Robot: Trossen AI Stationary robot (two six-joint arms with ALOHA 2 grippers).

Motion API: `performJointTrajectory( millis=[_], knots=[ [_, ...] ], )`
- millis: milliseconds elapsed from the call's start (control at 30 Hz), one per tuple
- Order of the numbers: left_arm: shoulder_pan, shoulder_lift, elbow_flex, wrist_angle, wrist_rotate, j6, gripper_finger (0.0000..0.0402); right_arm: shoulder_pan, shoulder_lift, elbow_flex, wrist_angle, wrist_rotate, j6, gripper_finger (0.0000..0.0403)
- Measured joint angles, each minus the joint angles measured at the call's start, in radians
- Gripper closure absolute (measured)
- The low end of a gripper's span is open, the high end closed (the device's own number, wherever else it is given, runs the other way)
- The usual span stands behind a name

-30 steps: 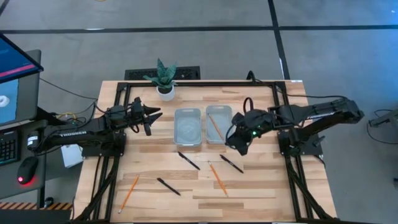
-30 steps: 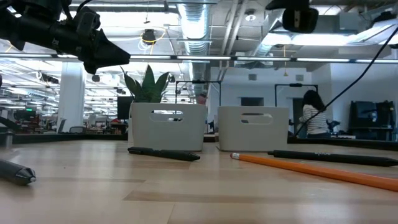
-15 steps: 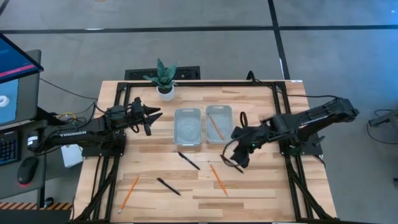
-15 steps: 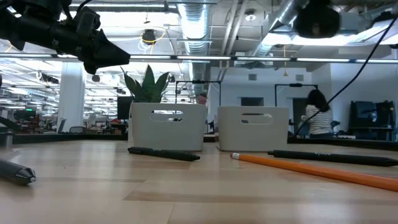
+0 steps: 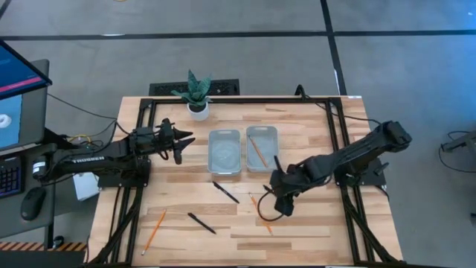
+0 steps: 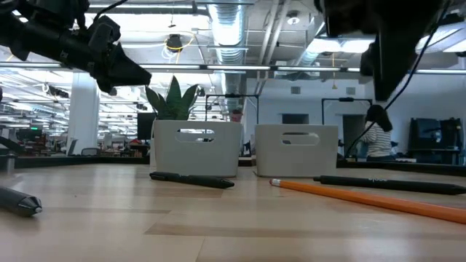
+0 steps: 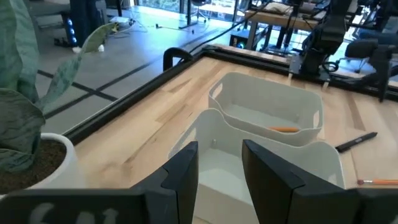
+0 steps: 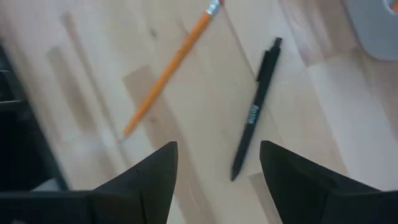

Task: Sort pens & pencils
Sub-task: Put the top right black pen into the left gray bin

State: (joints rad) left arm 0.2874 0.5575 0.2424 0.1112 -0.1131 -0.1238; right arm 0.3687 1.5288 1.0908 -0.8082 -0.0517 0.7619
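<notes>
High view: "TROSSEN" along left arm [image 5: 82,158]

Three black pens [image 5: 225,193] are lying flat across the frame's lower middle. Two orange pencils [image 5: 154,229] are lying among them; a third is resting inside the right bin.

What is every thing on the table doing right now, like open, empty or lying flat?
right gripper: open, holding nothing, over the table
left gripper: open, holding nothing, by the left bin
left bin: looks empty
right bin: holds one binned pencil
near pen: flat on the table
near pencil: flat on the table
middle pen: flat
front pen: flat
corner pencil: flat
</notes>
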Motion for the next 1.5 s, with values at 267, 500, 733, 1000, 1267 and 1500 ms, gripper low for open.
performJointTrajectory(
  millis=[267, 500, 733, 1000, 1267, 1500],
  knots=[
    [0.0, 0.005, 0.0, 0.005, 0.0, 0.0, 0.0287, -0.024, 0.142, -0.001, -0.01, 0.007, 0.124, 0.0154],
    [0.0, 0.006, 0.0, 0.0, 0.0, -0.001, 0.0287, -0.029, 0.229, 0.0, 0.009, 0.006, 0.139, 0.0154],
    [0.0, 0.006, 0.0, -0.001, 0.0, -0.002, 0.0287, -0.028, 0.308, 0.0, 0.024, 0.006, 0.128, 0.0154],
    [0.0, 0.006, 0.0, -0.008, 0.0, -0.002, 0.0287, -0.029, 0.322, 0.002, 0.024, 0.011, 0.121, 0.0156],
    [0.0, 0.006, 0.0, -0.017, 0.0, -0.005, 0.0287, -0.029, 0.322, 0.002, 0.016, 0.006, 0.076, 0.0212],
    [0.0, 0.006, 0.0, -0.016, 0.0, -0.017, 0.0287, -0.029, 0.322, 0.002, 0.018, 0.003, 0.068, 0.0285]
  ],
)
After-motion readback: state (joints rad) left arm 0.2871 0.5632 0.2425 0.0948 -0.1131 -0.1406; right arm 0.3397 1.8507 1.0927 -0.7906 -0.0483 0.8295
